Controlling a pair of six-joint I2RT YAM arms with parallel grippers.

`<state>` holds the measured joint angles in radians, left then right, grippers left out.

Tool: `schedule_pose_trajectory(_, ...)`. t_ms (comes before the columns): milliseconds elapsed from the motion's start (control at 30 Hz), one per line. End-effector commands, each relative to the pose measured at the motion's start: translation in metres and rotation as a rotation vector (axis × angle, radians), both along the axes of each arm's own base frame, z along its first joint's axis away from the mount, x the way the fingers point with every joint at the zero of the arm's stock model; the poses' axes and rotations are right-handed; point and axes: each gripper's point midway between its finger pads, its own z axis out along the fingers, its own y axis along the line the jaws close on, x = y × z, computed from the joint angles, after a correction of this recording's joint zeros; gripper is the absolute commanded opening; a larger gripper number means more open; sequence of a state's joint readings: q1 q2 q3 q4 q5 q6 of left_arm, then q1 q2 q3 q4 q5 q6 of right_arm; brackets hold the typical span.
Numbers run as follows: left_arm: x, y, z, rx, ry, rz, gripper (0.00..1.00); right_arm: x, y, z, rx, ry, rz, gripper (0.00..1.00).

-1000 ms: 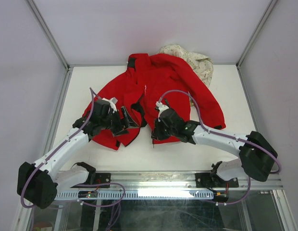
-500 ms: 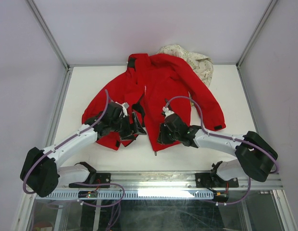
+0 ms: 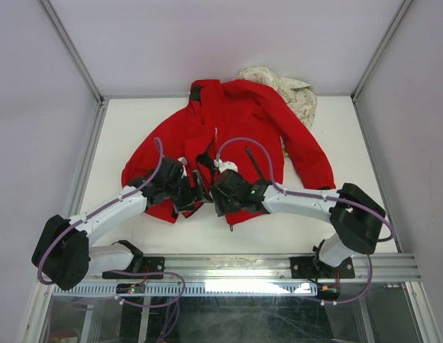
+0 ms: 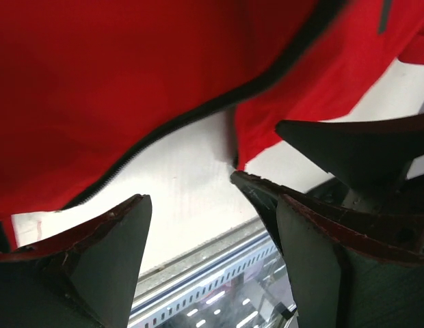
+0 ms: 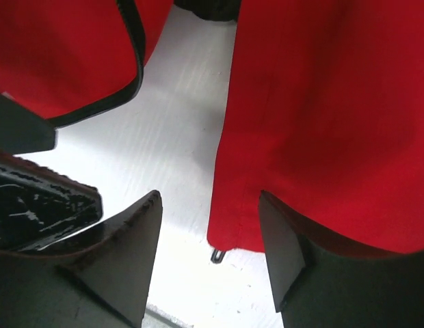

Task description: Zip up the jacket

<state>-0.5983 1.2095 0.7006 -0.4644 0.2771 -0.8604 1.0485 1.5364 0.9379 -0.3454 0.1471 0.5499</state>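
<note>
The left end effector (image 4: 210, 205) stands wide open and holds nothing. It hangs low over the bare desk (image 4: 184, 205), in the gap between the two front hems. The right end effector (image 5: 210, 198) is also spread and grips nothing. The near corner of the right front panel lies between its fingers, and the small zipper pull (image 5: 217, 255) dangles just off that corner. The jacket (image 3: 239, 125) lies spread on the middle of the desk, collar far and hem near, with its front parted at the hem. A cream floral garment (image 3: 296, 89) sits behind its far right shoulder.

The two end effectors are crowded close together, so a reach or a closing motion by either could knock it against the other. A grip that catches only loose fabric would likely drag the panel and carry the pull away from the left panel's dark zipper edge (image 4: 164, 133).

The right wrist view shows the pull. The left wrist view shows the dark edge curving across the gap. The top view also shows the pull but hides most of the dark edge under the arms, and it alone shows how the whole jacket lies.
</note>
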Motion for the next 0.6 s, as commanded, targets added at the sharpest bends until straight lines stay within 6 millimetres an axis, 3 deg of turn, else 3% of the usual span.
schedule_pose_trajectory(0,0.01,0.01,0.005,-0.022,-0.04,0.067,0.75,0.016,-0.006,-0.003,-0.164,-0.107,-0.063,0.62)
schedule_pose_trajectory(200,0.006,0.011,0.003,-0.032,-0.025,0.061,0.75,0.019,-0.011,-0.013,-0.259,-0.114,-0.088,0.57)
schedule_pose_trajectory(400,0.002,0.008,0.005,-0.05,-0.014,0.041,0.74,0.018,-0.018,-0.004,-0.238,-0.122,-0.082,0.33)
schedule_pose_trajectory(567,0.0,0.002,0.006,-0.063,-0.011,0.021,0.74,0.016,-0.016,0.002,-0.139,-0.076,-0.059,0.19)
